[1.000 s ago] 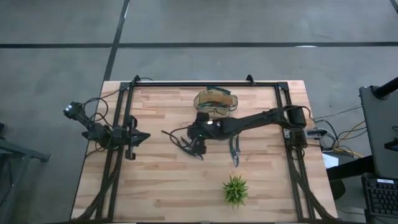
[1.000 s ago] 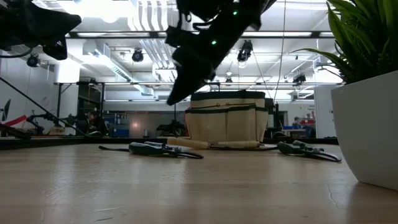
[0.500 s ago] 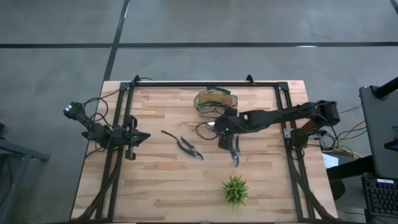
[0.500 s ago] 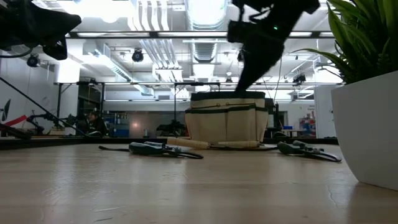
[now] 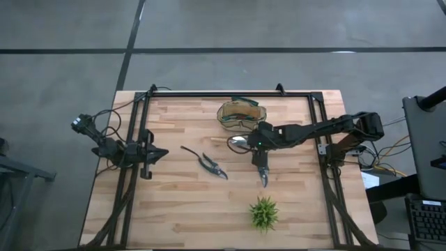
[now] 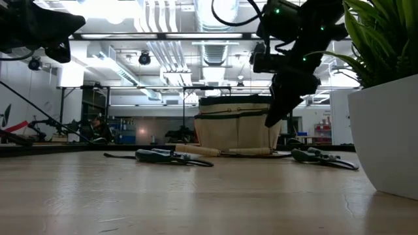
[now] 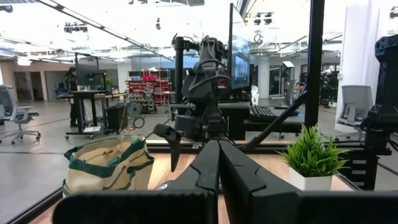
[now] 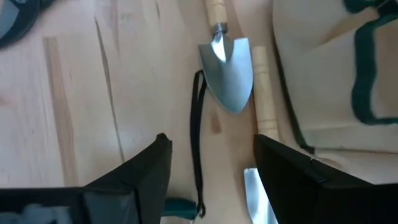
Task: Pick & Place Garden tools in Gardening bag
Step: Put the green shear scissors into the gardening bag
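The tan gardening bag [image 5: 242, 115] with green trim stands at the table's far middle and also shows in the low view [image 6: 238, 124]. A wooden-handled trowel [image 8: 227, 68] lies flat beside it. A second wooden-handled tool [image 8: 264, 93] lies along the bag's wall. Dark-handled pruning shears [image 5: 209, 162] lie at mid-table. Grey shears [image 5: 263, 171] lie nearer the plant. My right gripper [image 5: 258, 145] hangs open and empty above the trowel, clear of the table [image 6: 281, 98]. The trowel's blade shows between its fingers [image 8: 211, 168]. My left gripper [image 5: 162, 152] waits shut at the table's left.
A spiky green plant [image 5: 264, 213] in a white pot [image 6: 385, 130] stands near the front edge. A black cord [image 8: 198, 137] lies beside the trowel blade. A black frame [image 5: 230, 93] runs along the table's far and side edges. Bare wood lies at the front left.
My right gripper has gone from above the pruning shears toward the table's right edge, to a spot over the trowel beside the bag, and has come lower. The pruning shears lie where they were, now uncovered.
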### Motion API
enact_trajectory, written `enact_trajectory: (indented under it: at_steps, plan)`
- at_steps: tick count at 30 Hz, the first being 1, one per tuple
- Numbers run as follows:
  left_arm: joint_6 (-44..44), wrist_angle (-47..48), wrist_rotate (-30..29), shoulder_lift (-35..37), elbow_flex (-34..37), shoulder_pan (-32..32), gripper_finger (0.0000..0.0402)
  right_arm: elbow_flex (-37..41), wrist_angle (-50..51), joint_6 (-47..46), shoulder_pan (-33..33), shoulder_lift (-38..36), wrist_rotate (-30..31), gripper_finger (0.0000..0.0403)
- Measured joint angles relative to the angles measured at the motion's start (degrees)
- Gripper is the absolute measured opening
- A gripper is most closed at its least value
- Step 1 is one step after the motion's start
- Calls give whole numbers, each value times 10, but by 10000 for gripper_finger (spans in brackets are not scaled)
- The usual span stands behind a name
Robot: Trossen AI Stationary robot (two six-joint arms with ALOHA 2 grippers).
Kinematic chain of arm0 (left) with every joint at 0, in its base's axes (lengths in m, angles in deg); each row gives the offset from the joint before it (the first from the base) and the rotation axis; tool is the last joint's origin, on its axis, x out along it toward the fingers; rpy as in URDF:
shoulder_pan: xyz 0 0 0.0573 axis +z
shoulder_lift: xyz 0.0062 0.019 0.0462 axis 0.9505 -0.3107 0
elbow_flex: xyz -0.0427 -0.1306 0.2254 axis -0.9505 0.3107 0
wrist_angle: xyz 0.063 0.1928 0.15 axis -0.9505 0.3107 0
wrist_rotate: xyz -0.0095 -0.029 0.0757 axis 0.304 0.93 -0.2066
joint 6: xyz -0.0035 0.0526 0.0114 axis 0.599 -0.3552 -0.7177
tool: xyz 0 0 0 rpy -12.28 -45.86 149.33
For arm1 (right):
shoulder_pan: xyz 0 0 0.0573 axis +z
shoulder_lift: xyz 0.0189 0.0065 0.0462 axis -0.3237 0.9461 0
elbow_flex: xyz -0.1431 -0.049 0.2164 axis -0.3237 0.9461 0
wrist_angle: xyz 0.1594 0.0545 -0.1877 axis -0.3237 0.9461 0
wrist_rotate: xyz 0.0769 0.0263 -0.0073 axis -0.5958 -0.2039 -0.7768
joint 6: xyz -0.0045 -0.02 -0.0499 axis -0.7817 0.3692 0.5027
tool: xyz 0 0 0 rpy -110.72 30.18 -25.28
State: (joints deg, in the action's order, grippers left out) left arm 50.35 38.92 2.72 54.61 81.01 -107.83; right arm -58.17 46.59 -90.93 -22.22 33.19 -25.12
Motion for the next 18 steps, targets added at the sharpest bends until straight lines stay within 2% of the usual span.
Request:
enact_trajectory:
  at_steps: [18]
  plan:
    - [0, 4, 0, 0, 0, 0, 14, -8, -35, 14, -2, 112, 0, 199]
